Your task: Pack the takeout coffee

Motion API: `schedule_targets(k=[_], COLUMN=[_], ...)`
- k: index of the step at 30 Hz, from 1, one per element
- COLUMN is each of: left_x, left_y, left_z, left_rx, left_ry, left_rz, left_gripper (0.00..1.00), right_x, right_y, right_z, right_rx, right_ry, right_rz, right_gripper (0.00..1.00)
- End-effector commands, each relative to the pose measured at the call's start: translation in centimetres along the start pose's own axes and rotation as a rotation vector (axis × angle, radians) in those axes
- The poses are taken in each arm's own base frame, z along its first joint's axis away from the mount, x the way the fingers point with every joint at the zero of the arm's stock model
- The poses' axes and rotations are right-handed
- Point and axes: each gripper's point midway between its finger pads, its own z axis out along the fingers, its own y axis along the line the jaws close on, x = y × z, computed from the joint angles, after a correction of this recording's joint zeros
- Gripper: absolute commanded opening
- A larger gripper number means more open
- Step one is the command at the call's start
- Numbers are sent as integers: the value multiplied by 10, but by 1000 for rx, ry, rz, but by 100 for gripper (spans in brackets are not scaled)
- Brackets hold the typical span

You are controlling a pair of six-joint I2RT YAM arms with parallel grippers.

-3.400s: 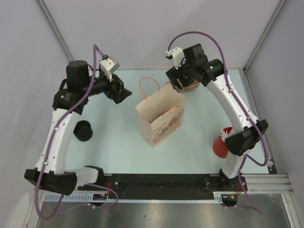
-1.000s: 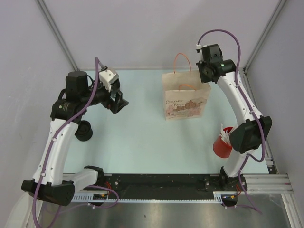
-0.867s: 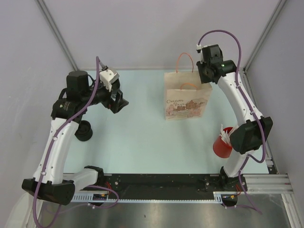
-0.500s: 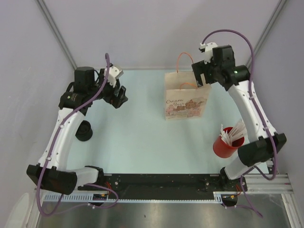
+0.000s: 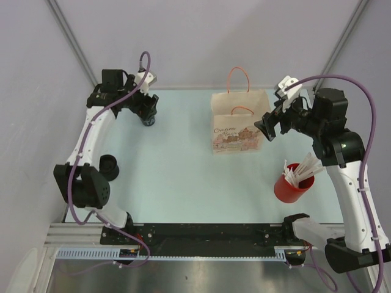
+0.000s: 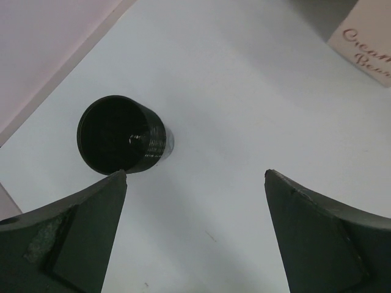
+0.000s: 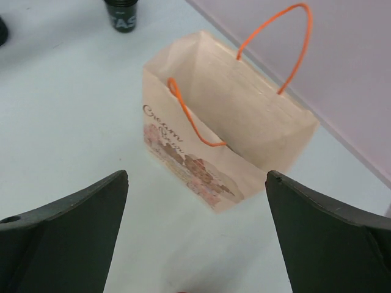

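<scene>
Hovering wide open and empty over the black cylindrical coffee cup (image 6: 122, 135) at ten o'clock, the left gripper (image 6: 195, 176) has it off-centre, near one jaw; descending could clip and tip it. The right gripper (image 7: 197, 174), also wide and empty, faces the upright brown paper bag (image 7: 189, 152) at one o'clock.

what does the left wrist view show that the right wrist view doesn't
Only the left wrist view: the cup close up from above, by one finger of the open left end effector. Only the right wrist view: the whole bag with its mouth open, framed by the open right end effector. Both: the cup, the bag (just a corner in the left wrist view) and the table.
</scene>
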Motion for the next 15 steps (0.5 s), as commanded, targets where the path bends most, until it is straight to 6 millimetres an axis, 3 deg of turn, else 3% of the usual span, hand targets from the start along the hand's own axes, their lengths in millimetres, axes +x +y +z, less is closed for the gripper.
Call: schedule_targets(k=[1, 5, 12, 15], left_x=[-4, 2, 16, 21], left_y=[21, 29, 41, 49], left_z=[12, 30, 57, 65], left_rx=[-9, 28, 65, 45], left_ry=[1, 20, 74, 87], left_rz=[56, 36, -5, -23], left_gripper=[99, 91, 59, 59], right_x=[5, 18, 24, 26], right_y=[17, 24, 33, 39], right_z=[16, 24, 24, 24], right_rx=[-134, -175, -218, -249], right_ry=[-29, -10, -16, -14], right_rz=[-27, -2, -1, -3], right_gripper=[100, 100, 100, 100])
